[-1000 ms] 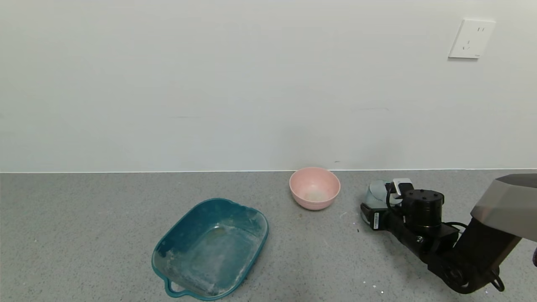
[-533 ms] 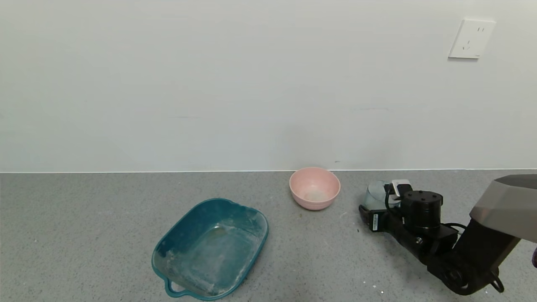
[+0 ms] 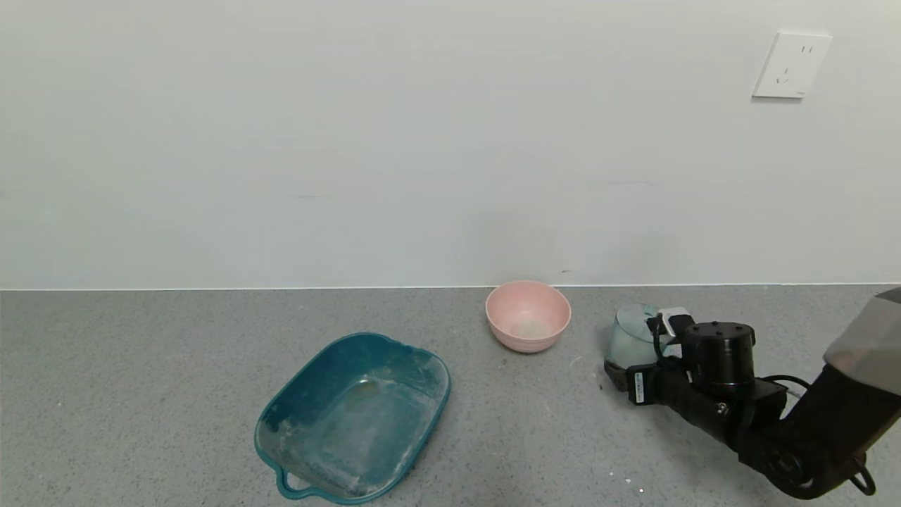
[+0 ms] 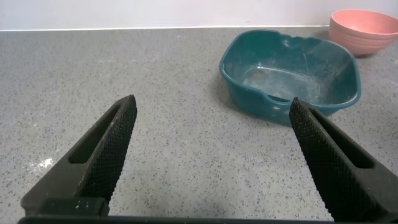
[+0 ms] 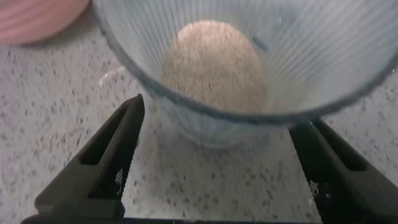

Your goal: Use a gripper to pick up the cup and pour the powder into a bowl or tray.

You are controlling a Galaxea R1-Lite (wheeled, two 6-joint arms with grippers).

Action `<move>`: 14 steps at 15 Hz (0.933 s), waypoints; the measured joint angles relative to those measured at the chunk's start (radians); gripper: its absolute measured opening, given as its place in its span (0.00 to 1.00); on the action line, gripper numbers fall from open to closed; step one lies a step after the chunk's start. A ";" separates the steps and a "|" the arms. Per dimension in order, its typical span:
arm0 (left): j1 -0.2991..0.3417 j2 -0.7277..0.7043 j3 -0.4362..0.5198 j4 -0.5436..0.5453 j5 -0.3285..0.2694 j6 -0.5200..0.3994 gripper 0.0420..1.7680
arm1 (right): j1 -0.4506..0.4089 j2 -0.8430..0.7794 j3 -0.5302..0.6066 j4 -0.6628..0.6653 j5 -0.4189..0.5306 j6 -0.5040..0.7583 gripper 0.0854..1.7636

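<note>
Both tools (image 4: 211, 155) (image 5: 217, 162) wide open

Surface: grey speckled countertop (image 3: 141, 394), meeting a plain white wall (image 3: 352, 141).
Tray: large teal rectangular plastic tray (image 3: 354, 417) with handle, whitish residue inside, left of centre.
Bowl: small round pale pink bowl (image 3: 528, 315) near the wall.
Cup: translucent pale blue-grey ribbed tumbler (image 3: 628, 334), right of the bowl.
Right gripper (image 3: 623, 352): black claw at the cup.
Wall fitting: white socket plate (image 3: 791, 65), upper right.
</note>
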State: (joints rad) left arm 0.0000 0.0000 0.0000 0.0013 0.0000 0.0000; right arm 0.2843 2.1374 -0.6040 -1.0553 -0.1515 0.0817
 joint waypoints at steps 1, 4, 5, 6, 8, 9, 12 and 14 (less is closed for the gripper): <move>0.000 0.000 0.000 0.000 0.000 0.000 1.00 | -0.006 -0.030 0.001 0.053 0.021 -0.001 0.93; 0.000 0.000 0.000 0.000 0.000 0.000 1.00 | -0.024 -0.155 -0.001 0.243 0.080 -0.002 0.94; 0.000 0.000 0.000 0.000 0.000 0.000 1.00 | -0.027 -0.209 -0.003 0.320 0.094 -0.003 0.95; 0.000 0.000 0.000 0.000 0.000 0.000 1.00 | -0.029 -0.262 -0.009 0.399 0.104 -0.003 0.95; 0.000 0.000 0.000 0.000 0.000 0.000 1.00 | -0.030 -0.373 -0.030 0.572 0.120 -0.004 0.95; 0.000 0.000 0.000 0.000 0.000 0.000 1.00 | -0.032 -0.434 -0.048 0.656 0.122 -0.006 0.95; 0.000 0.000 0.000 0.000 0.000 0.000 1.00 | -0.032 -0.613 -0.099 0.884 0.126 -0.026 0.96; 0.000 0.000 0.000 0.000 0.000 0.000 1.00 | -0.029 -0.730 -0.124 1.008 0.126 -0.039 0.96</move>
State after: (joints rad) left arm 0.0000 0.0000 0.0000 0.0013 0.0000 0.0000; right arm 0.2557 1.4074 -0.7283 -0.0470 -0.0260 0.0423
